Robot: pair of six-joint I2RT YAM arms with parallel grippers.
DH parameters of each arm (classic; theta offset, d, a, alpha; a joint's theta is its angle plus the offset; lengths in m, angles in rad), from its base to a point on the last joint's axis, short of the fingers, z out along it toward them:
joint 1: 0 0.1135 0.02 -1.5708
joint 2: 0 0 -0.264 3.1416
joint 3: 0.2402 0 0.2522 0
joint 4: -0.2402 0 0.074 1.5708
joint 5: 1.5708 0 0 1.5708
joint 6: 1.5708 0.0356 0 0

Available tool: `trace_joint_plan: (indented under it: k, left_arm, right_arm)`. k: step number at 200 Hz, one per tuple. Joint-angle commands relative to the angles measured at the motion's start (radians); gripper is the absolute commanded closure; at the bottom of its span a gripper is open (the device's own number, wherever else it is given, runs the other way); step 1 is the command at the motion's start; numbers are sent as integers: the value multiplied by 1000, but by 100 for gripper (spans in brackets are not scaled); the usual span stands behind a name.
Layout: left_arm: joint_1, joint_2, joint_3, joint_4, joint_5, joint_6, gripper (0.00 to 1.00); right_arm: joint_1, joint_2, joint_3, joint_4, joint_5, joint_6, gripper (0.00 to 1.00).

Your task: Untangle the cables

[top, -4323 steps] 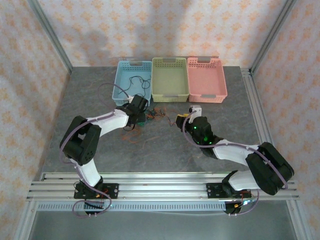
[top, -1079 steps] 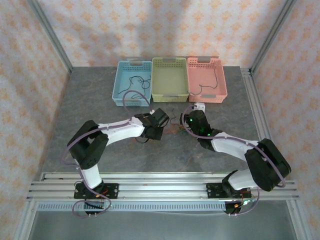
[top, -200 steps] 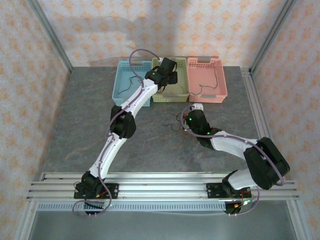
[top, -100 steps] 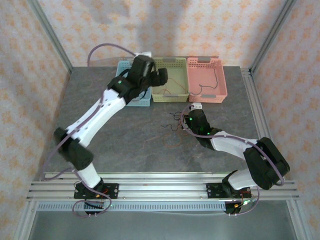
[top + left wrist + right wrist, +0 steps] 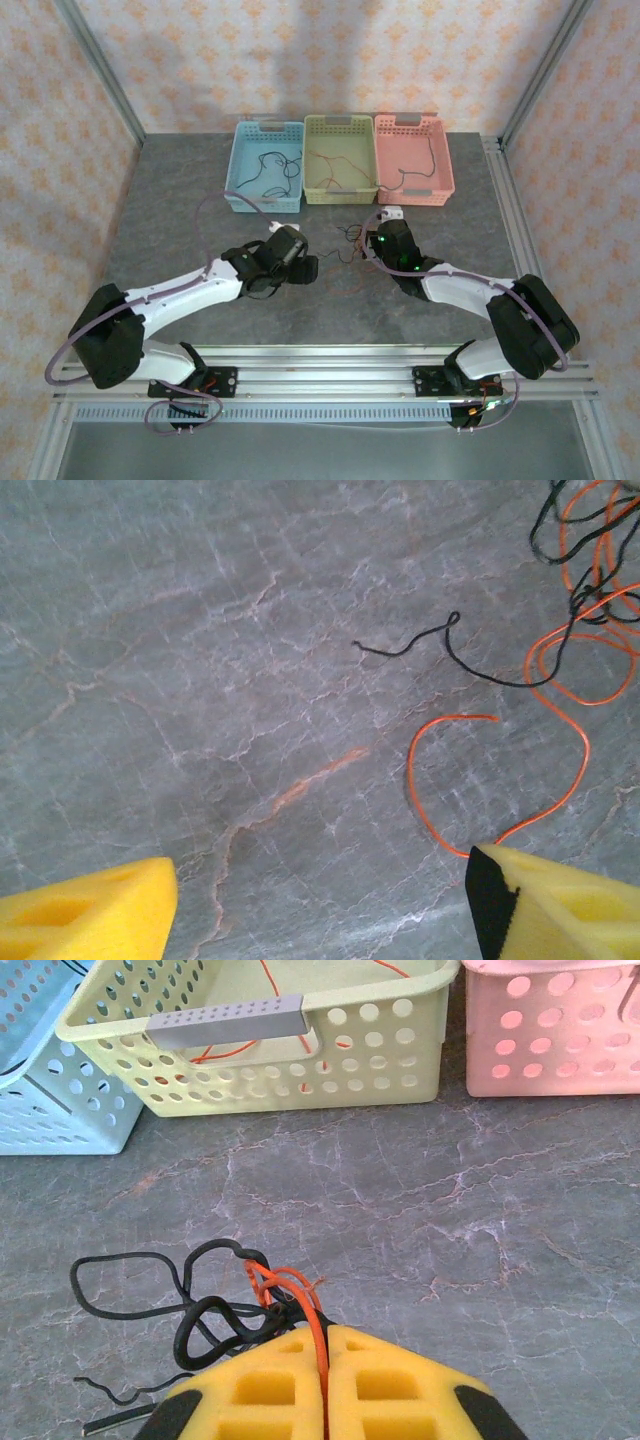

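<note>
Cables (image 5: 272, 1285) tight in right claw (image 5: 325, 1345)

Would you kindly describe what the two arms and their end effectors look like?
Both the left arm and right arm have white links between bulky black joints, with a lilac-grey hose looping along each. Green lights glow near the right wrist. The left end effector and right end effector each carry two yellow, wedge-shaped fingers.
</note>
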Motion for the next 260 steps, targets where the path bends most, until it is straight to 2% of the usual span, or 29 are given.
trace_joint_plan:
  k: [1,116,170,200,260]
  left_arm:
    - [-3,41,-9,113,-9,-12,25]
    - [26,368,171,202,92,31,27]
    - [52,460,206,244,132,43,33]
    - [52,491,225,254,129,54,40]
    - [52,538,276,235,114,84,46]
  right_arm:
    - [-3,-16,-12,31,-5,11,100]
    - [-2,6,2,17,-9,9,100]
    - [-3,6,3,15,-7,9,100]
    - [-3,9,5,14,-7,7,100]
    - [-2,11,5,11,-7,6,100]
